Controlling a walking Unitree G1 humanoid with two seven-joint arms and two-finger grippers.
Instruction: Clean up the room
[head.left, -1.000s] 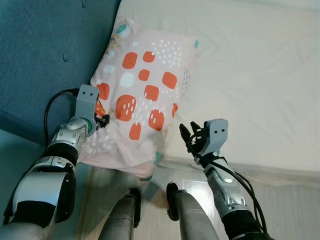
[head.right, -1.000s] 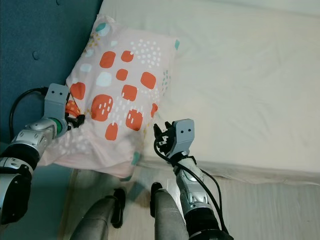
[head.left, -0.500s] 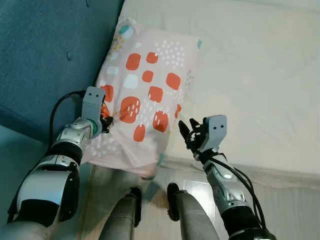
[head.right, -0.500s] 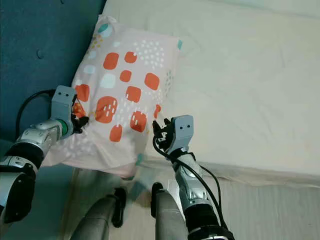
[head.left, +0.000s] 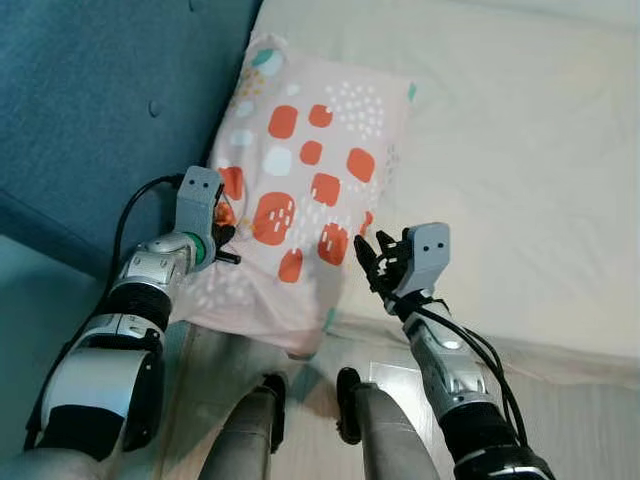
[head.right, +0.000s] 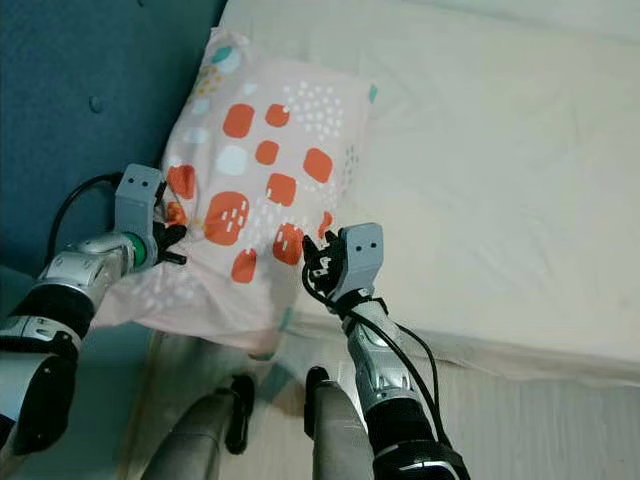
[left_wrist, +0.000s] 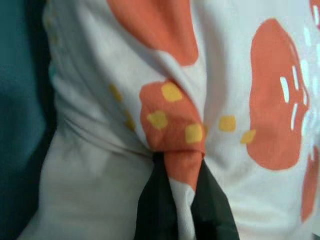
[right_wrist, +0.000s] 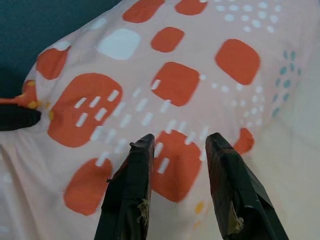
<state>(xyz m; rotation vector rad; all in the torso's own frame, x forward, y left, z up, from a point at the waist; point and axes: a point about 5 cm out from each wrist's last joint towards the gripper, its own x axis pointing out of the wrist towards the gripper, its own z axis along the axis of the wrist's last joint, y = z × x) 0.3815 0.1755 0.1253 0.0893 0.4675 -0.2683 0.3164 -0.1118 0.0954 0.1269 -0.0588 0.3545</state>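
A pale pink pillow (head.left: 300, 190) with orange squares lies at the bed's left end, one corner hanging over the front edge. My left gripper (head.left: 225, 232) is shut on a pinched fold of the pillow (left_wrist: 175, 135) along its left side, next to the blue headboard. My right gripper (head.left: 375, 262) stands open just off the pillow's lower right corner, at the mattress edge; its two black fingers (right_wrist: 131, 190) point at the orange patches without touching the fabric.
The cream mattress (head.left: 520, 160) stretches to the right. A padded blue headboard (head.left: 90, 110) rises on the left. Pale wood floor (head.left: 580, 410) and my two legs (head.left: 310, 420) show below the bed's front edge.
The camera has shifted, so the scene sits further right. My right gripper has come closer to the pillow's lower right corner. The left gripper keeps its hold on the fold.
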